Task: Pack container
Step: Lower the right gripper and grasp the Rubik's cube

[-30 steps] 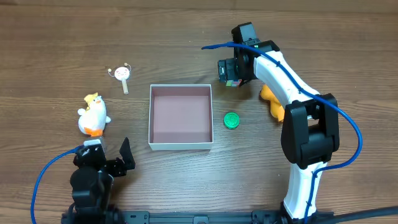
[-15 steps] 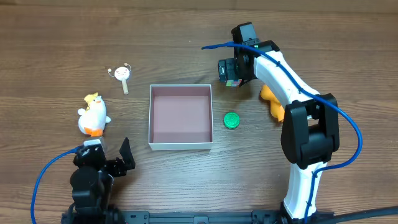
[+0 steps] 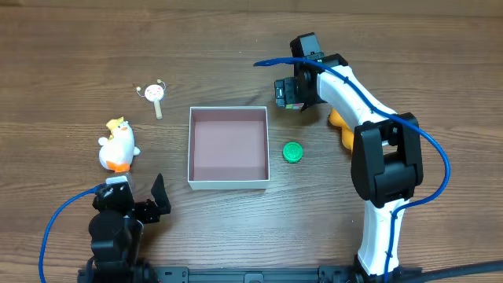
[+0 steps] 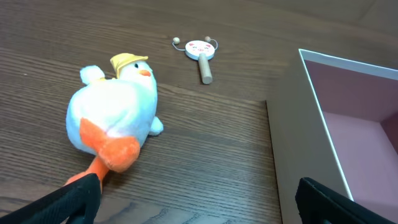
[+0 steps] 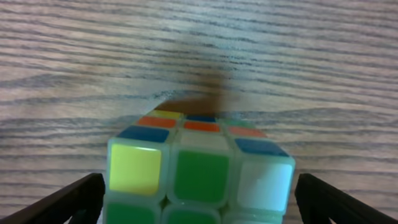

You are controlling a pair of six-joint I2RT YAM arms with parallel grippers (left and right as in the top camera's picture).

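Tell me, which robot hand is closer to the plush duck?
Left. The left gripper sits close beside the duck; the right gripper is across the container, around the cube.

The container (image 3: 228, 185) sits mid-bench (image 3: 424, 47), its floor open from above. A green disc (image 3: 292, 152) lies just beside its right wall, and an orange toy (image 3: 343, 130) farther right is half under the right arm. The right hand (image 3: 292, 94), open around a puzzle cube (image 5: 199, 177), is near the far right corner. A strip of bare wood separates the left wall from the plush duck (image 4: 112, 118) and rattle drum (image 4: 200, 53).
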